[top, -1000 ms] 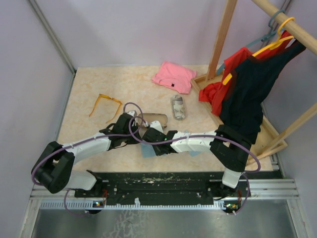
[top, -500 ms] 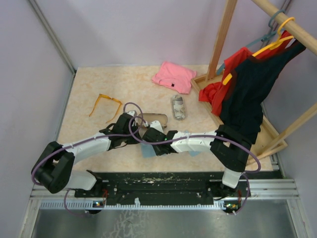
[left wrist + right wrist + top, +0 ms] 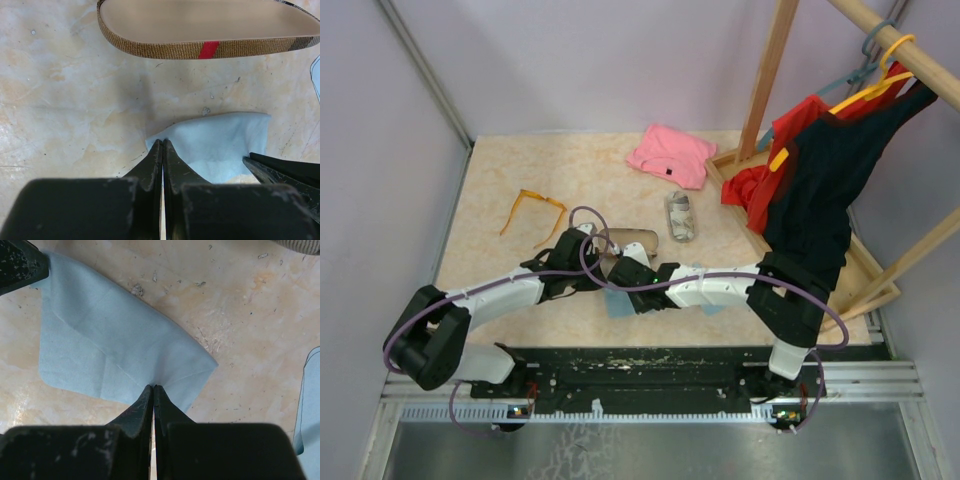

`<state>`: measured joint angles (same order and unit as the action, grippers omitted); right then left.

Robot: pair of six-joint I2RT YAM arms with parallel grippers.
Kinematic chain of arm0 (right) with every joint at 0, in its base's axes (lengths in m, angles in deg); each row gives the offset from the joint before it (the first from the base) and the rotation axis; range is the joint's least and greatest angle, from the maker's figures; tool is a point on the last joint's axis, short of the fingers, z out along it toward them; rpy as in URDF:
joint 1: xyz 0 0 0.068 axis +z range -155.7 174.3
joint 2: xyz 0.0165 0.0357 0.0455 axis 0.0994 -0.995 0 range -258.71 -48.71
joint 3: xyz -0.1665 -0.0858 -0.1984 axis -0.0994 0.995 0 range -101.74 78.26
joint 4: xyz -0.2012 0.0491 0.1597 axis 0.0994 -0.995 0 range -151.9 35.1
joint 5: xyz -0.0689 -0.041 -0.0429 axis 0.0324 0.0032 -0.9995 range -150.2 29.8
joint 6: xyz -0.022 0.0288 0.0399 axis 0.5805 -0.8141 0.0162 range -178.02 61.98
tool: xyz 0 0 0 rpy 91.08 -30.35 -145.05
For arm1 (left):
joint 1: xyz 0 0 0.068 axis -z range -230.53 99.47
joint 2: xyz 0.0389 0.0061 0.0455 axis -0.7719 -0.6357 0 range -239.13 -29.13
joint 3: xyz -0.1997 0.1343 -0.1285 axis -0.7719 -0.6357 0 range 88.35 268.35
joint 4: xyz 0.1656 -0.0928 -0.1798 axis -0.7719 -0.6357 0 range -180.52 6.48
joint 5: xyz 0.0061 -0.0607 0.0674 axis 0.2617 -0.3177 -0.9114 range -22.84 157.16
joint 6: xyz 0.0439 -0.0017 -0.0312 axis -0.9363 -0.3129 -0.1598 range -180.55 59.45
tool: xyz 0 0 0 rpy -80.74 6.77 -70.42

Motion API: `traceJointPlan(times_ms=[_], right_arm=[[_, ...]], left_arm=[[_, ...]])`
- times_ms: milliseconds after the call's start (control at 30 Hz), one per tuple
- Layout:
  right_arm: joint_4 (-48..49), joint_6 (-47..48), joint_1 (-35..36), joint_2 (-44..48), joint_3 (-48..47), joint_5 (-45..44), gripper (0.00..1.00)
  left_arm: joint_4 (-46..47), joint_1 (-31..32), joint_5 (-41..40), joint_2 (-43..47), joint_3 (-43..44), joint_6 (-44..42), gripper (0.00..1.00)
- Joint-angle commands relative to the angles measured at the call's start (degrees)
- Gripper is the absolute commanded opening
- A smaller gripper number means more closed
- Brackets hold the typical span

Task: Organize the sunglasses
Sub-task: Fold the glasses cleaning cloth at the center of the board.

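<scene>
One blue cloth (image 3: 115, 345) lies beside the brown case (image 3: 200, 25), orange sunglasses (image 3: 540, 198) well apart.

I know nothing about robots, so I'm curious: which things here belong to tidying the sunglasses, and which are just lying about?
Job: orange sunglasses; brown case; grey-patterned case; light blue cloth, pinched by left gripper and right gripper; second light blue cloth.
Lying about: pink shirt; red garment and black garment on the wooden rack.
</scene>
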<state>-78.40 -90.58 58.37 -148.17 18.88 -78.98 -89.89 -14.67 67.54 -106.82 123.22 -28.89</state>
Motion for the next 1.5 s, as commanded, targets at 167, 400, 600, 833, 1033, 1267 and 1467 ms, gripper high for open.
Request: traceJointPlan(times_ms=[167, 400, 600, 833, 1033, 1267, 1467], right_arm=[[1.9, 0.6, 0.5, 4.3, -1.6, -2.3, 0.0], [2.7, 1.0, 0.2, 6.9, -1.6, -1.7, 0.0], [2.4, 1.7, -0.3, 6.7, -1.6, -1.2, 0.0], [2.2, 1.9, -1.0, 6.9, -1.2, -2.4, 0.0], [3.1, 3.7, -3.7, 7.8, -0.1, -2.7, 0.0], [5.6, 7.0, -6.4, 8.6, 0.1, -1.9, 0.0], [7.1, 10.3, -7.7, 7.9, -0.9, -2.7, 0.0]], left_arm=[[0.4, 0.0, 1.2, 1.5, 0.8, -1.0, 0.01], [-0.3, 0.0, 1.4, 2.5, 1.7, -1.0, 0.01], [-0.3, -0.1, 1.5, 2.1, 1.9, -0.9, 0.01], [-0.6, -0.1, 1.6, 2.2, 2.1, -0.9, 0.01], [-1.0, -0.1, 1.3, 2.4, 2.9, -1.0, 0.01], [-0.4, -0.5, 1.7, 0.9, 3.8, -0.8, 0.01], [0.1, -0.9, 1.9, -1.2, 5.0, -0.8, 0.01]])
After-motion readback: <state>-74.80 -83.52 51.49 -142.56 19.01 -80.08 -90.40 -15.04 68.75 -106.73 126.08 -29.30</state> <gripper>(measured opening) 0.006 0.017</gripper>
